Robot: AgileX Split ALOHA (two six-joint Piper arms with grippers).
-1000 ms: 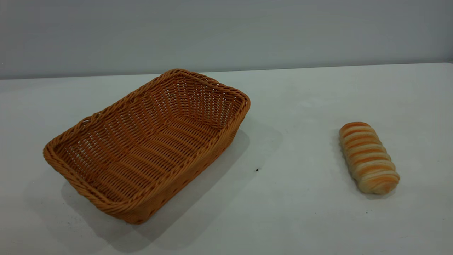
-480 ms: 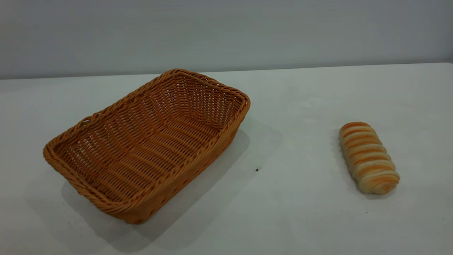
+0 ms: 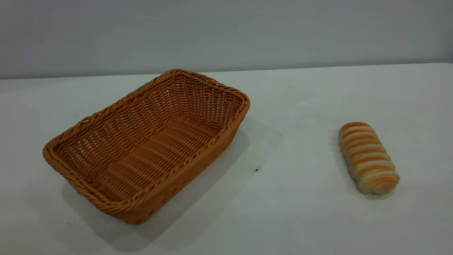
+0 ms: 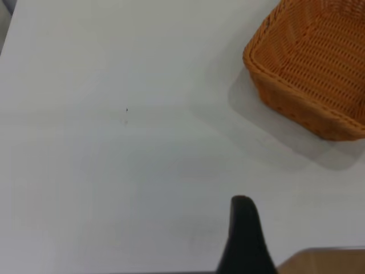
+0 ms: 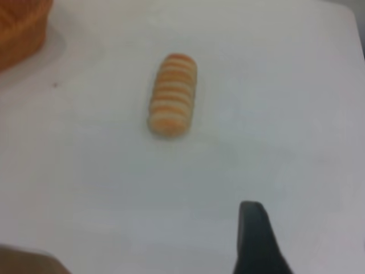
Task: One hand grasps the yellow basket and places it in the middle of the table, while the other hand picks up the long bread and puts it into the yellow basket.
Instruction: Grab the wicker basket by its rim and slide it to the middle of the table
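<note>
the yellow basket (image 3: 147, 143) sits on the left part of the table (image 3: 300, 212). it is turned at a slant and has nothing in it. the long bread (image 3: 368, 157) lies flat on the right part, well apart from the basket. a tiny dark speck (image 3: 257, 170) is on the table between them. it looks like nothing is done yet: the basket is not in the middle and the bread is not inside it.

i think each thing waits on the side of the arm that will fetch it, so the two arms do not need to cross.

the outside view shows both things at once, but no arms at all. the left wrist view shows one black finger tip of the left gripper (image 4: 244, 237) over bare table, with a corner of the basket far off. the right wrist view shows one finger tip of the right gripper (image 5: 258, 240), with the bread lying ahead and not touched. only one finger shows each time, so i cannot tell if either claw is apart or together. neither one holds anything that i can see.
</note>
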